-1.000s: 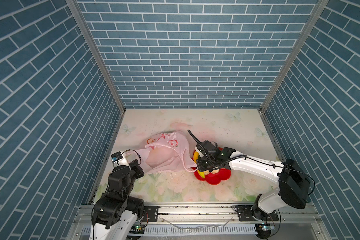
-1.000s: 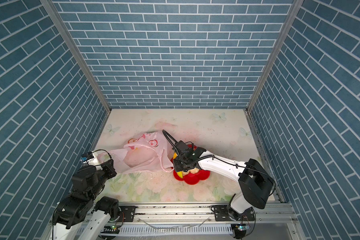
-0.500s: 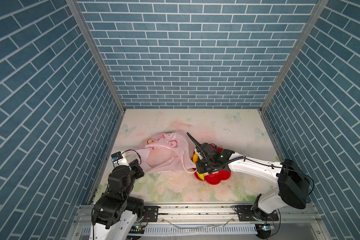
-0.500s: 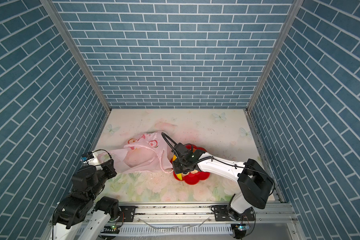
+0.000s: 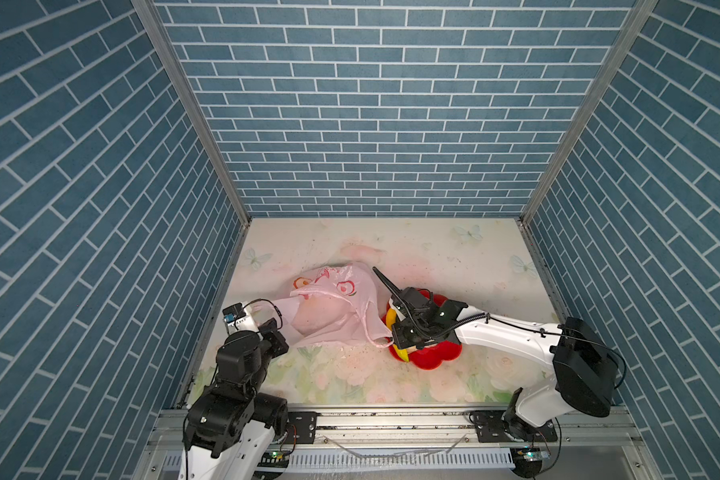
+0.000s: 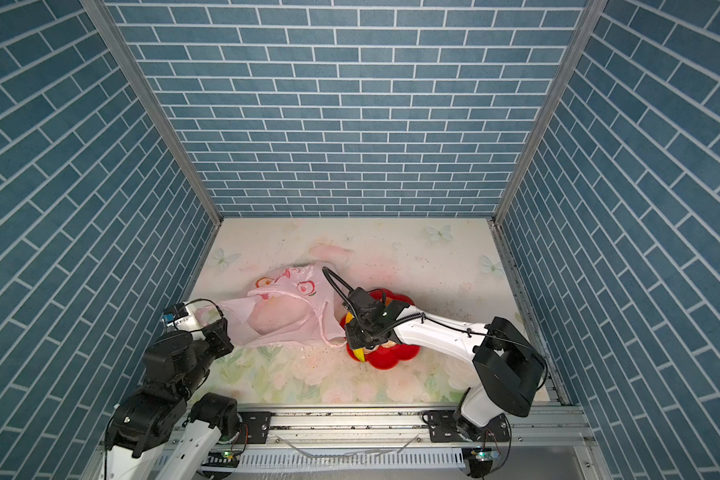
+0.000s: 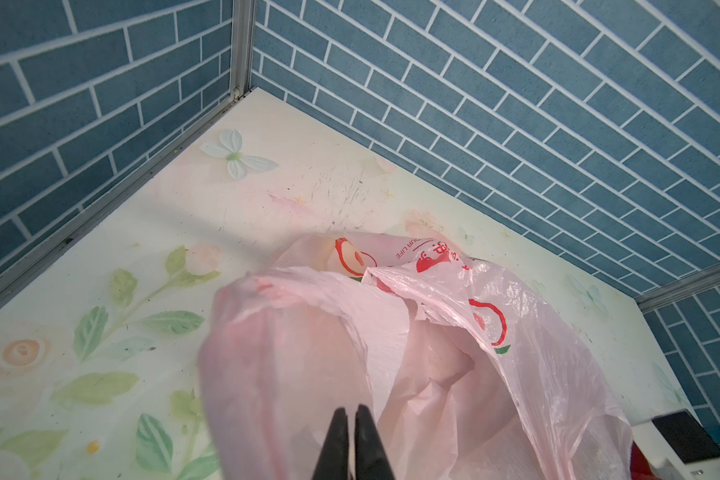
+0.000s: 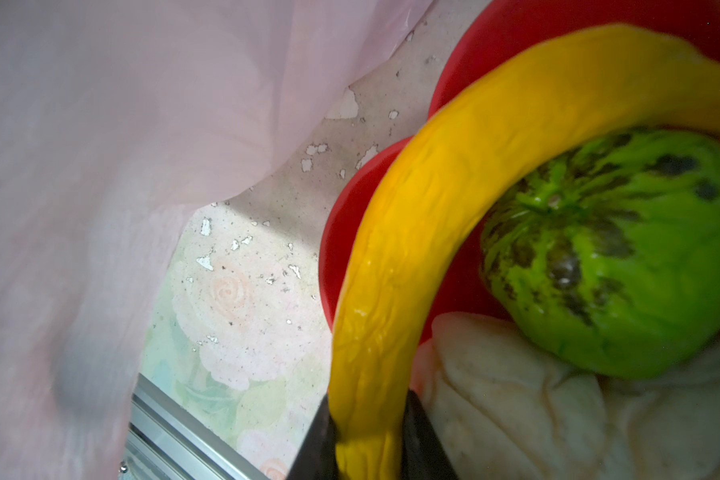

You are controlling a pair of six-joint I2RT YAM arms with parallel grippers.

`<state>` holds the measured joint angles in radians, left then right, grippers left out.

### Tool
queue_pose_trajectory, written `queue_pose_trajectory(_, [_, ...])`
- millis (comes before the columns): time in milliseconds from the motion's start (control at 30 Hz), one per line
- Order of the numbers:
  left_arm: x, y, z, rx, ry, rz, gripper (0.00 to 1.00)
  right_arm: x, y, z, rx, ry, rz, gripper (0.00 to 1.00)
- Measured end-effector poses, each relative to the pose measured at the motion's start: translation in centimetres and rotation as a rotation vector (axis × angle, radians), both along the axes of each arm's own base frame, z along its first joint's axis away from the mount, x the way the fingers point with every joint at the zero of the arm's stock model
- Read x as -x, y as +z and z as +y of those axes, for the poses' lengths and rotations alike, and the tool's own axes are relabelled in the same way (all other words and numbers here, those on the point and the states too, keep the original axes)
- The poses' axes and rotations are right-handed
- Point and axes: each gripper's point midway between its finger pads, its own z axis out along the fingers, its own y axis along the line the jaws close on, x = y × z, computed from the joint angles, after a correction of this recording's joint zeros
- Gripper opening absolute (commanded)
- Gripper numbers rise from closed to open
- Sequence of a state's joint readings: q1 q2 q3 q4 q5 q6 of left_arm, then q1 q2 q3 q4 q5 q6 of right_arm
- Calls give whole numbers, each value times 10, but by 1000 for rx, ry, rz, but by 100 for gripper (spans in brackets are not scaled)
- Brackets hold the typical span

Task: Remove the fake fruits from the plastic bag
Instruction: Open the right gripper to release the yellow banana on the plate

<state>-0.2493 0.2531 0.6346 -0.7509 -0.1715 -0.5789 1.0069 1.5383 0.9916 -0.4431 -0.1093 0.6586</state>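
Note:
The pale-pink plastic bag lies left of centre, its near-left edge pulled to my left gripper, which is shut on the film. I can see that gripper in both top views. A rounded bulge shows through the bag. My right gripper is shut on a yellow banana at the left rim of the red bowl. A green fruit and a cream bumpy fruit lie in the bowl, inside the banana's curve.
Blue brick-pattern walls close the floral table on three sides. A metal rail runs along the front edge. The bag's loop handle hangs just left of the bowl. The right arm stretches across the front right.
My right gripper has stayed about where it was, over the bowl's rim with the banana still in it. The left arm and the bag have stayed put.

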Motion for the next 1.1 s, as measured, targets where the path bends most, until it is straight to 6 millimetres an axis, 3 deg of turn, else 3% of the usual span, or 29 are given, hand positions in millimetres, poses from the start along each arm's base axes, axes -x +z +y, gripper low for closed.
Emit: queue_pose_trajectory(1100, [1, 1, 0, 2, 0, -7, 9, 5, -4, -6, 37, -11, 12, 45])
